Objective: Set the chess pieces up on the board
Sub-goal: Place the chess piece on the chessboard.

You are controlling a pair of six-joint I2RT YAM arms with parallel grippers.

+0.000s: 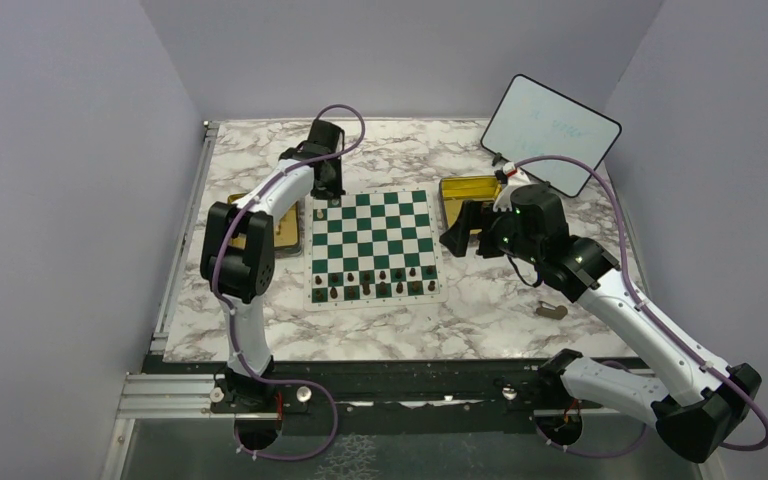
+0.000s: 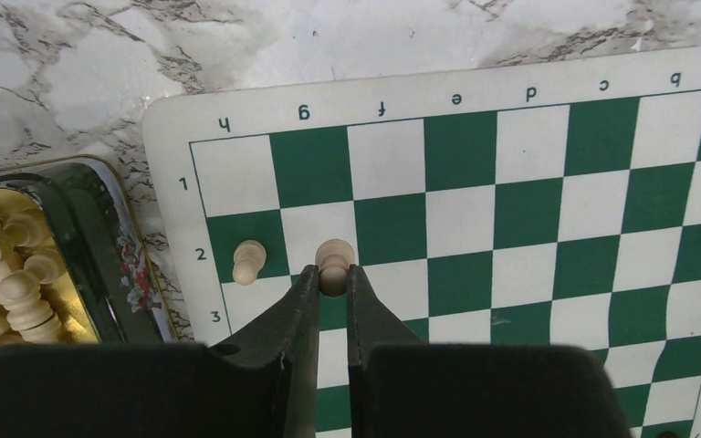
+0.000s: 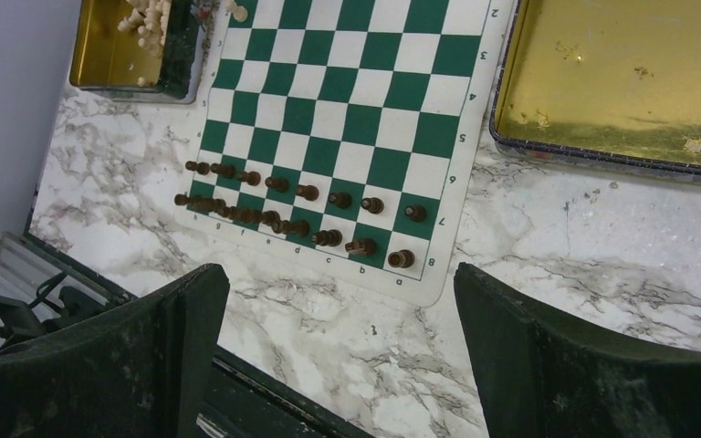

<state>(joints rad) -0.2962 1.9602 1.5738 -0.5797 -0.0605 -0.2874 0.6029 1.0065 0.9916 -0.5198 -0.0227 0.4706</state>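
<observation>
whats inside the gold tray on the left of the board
Loose cream chess pieces lie heaped in the shiny gold rectangular tray. From above, the left arm covers most of it, so their number cannot be told.

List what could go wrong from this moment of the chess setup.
1. The left gripper pinches a cream pawn close to the line between ranks two and three of the board. Released here, it may end up off-centre or tip over.
2. The other cream pawn stands on the next square. The opening fingers or a sideways retreat could knock it over.
</observation>
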